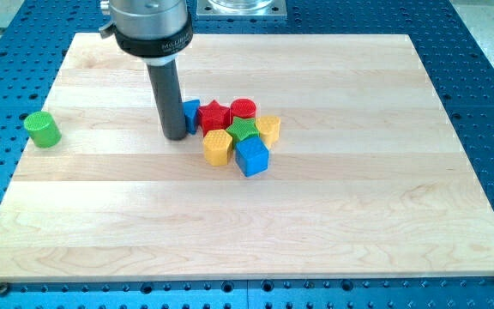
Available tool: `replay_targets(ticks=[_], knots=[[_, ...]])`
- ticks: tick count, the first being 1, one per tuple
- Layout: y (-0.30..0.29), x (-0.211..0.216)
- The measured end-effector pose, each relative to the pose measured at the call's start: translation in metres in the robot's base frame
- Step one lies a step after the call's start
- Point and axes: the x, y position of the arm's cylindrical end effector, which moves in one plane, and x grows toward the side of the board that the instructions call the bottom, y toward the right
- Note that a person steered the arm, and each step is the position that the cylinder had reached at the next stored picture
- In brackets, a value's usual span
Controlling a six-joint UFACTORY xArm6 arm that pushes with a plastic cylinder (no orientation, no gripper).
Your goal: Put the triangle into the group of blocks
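Note:
My tip (175, 136) rests on the board just left of a blue triangle (192, 114), touching or nearly touching it. The triangle sits against the left side of the group: a red star (214, 116), a red cylinder (243, 110), a green block (243, 130), a yellow block (268, 129) at the right, a yellow block (218, 147) at the lower left and a blue cube (251, 156) at the bottom. The rod hides part of the triangle's left side.
A green cylinder (42, 129) stands alone near the board's left edge. The wooden board (247, 223) lies on a blue perforated table (487, 103).

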Motion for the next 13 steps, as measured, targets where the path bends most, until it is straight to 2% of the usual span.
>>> replay_targets(ticks=[2,4,5,8,10,11,12,13], knots=[[0.019,-0.078],[0.144,-0.085],[0.127,-0.058],[-0.017,-0.054],[-0.017,-0.019],[-0.007,-0.031],[-0.035,-0.054],[-0.06,-0.048]])
